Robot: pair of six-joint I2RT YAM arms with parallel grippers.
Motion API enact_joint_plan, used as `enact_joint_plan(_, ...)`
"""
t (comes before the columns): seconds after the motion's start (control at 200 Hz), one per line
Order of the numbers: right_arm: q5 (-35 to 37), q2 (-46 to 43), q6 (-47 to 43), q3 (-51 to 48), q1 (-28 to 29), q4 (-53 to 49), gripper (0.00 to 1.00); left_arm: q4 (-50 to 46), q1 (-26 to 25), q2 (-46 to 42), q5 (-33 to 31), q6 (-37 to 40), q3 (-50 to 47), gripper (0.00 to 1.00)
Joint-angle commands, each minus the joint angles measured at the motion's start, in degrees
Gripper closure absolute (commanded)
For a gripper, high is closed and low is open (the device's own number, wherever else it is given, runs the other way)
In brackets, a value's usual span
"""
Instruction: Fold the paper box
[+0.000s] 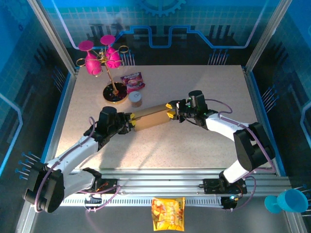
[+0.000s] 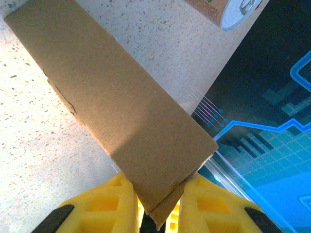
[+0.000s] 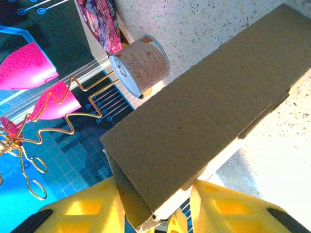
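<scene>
Gripping paper box (image 1: 150,118), can (image 1: 135,98) label illegible

Two yellow fingers (image 3: 87,208) of the right gripper (image 3: 155,216) sit partly open around one end of a flat brown cardboard box (image 3: 209,111), which stretches away over a speckled table (image 3: 272,160). A small can (image 3: 141,65) sits just beside the box's long side, near the table's edge. Beyond the can lies a pink packet (image 3: 99,19). Off that edge, pink cups (image 3: 29,65) hang on a gold wire stand (image 3: 73,116).
</scene>
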Motion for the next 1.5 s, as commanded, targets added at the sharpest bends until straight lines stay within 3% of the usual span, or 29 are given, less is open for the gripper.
enact_joint_plan(0.0, 0.4, 1.5, -3.4, -2.3, -1.5, -7.0, 0.63, -4.5, 0.0, 0.8, -2.5, -0.4, -2.8, 0.87)
enact_joint_plan(0.13, -0.5, 1.0, -5.9, -2.3, -2.4, -9.5, 0.61, -4.7, 0.0, 0.4, -2.8, -0.6, -3.3, 0.87)
enact_joint_plan(0.24, -0.7, 1.3, -7.4, -2.4, -3.0, -10.2, 0.82, -4.7, 0.0, 0.4, -2.8, -0.4, -3.4, 0.88)
enact_joint_plan(0.595, -1.9, 2.8, -12.9, -0.6, -4.0, -15.5, 0.9, -4.5, 0.9, 0.8, -1.3, 1.2, -3.8, 0.91)
enact_joint_plan(0.685, -2.2, 2.6, -14.9, 0.1, -4.5, -16.9, 0.9, -3.7, 1.7, 1.1, 0.8, 3.9, -3.7, 0.88)
enact_joint_plan(0.77, -2.4, 1.3, -18.3, 0.6, -5.4, -19.6, 0.84, -5.0, 2.7, 1.2, 5.3, 7.6, -2.8, 0.75)
enact_joint_plan(0.916, -1.2, -3.8, -27.7, 2.7, -6.8, -28.9, 0.75, -15.4, 2.4, -3.0, 9.9, 15.3, -1.0, 0.56)
enact_joint_plan(1.111, 0.9, -8.8, -41.5, 0.1, -7.4, -41.2, 0.49, -20.3, 2.0, -8.1, 14.4, 19.8, -6.6, 0.37)
enact_joint_plan(1.181, 2.0, -11.3, -44.1, -2.7, -8.0, -44.0, 0.42, -22.8, 1.7, -10.9, 14.3, 20.7, -8.7, 0.31)
enact_joint_plan(1.376, 7.0, -19.8, -48.2, -4.8, -9.6, -49.9, 0.31, -29.7, 2.3, -19.3, 9.3, 24.0, -8.3, 0.33)
enact_joint_plan(1.436, 9.6, -21.6, -49.6, -3.6, -10.0, -51.4, 0.28, -32.4, 2.7, -19.0, 7.1, 28.6, -5.1, 0.2)
enact_joint_plan(1.451, 10.4, -22.0, -50.1, -3.1, -9.9, -51.8, 0.24, -33.0, 3.0, -18.8, 6.6, 30.1, -4.0, 0.12)
enact_joint_plan(1.471, 11.7, -22.6, -50.8, -2.5, -10.0, -52.1, 0.03, -34.0, 3.1, -18.5, 5.6, 32.4, -2.5, 0.02)
enact_joint_plan(1.496, 13.3, -23.5, -51.8, -1.7, -10.0, -52.4, 0.0, -35.4, 3.6, -18.3, 4.1, 35.7, -0.4, 0.01)
